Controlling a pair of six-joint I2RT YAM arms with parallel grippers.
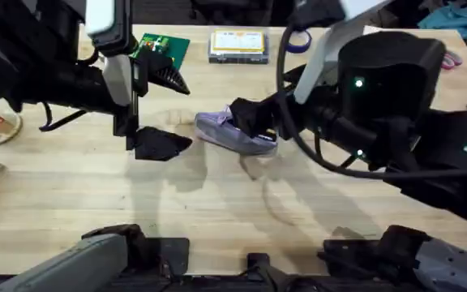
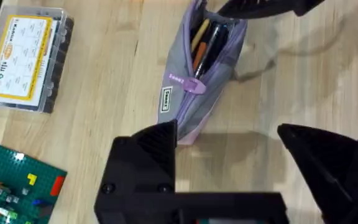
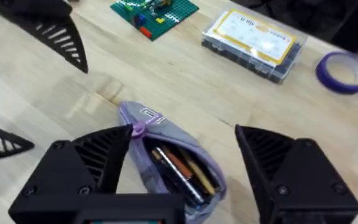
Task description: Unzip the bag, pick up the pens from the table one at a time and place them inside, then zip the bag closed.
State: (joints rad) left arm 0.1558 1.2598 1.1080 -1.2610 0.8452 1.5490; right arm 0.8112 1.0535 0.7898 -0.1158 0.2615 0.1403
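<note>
Pouch is seen lying on the wooden table near its centre, lilac with grey sides. Its zipper is open over most of the top; the purple pull tab sits partway along, toward the end nearer the left arm. Inside the opening, several slim items are seen packed lengthwise: a dark pen, an orange-brown one and a yellowish one beside it. A silver pen cannot be told apart among them.

Right gripper is held well above the open end of the pouch, fingers spread wide to either side of it, nothing clamped. No contact with the fabric is seen.

Left gripper is seen high above the table, off the pouch's other end, fingers wide apart, nothing held between them.

Clear plastic box with a yellow label is noted at the far side of the table, lid closed, contents not legible. A green brick baseplate with small coloured bricks lies beside it, and a roll of blue tape lies on the box's other side.
</note>
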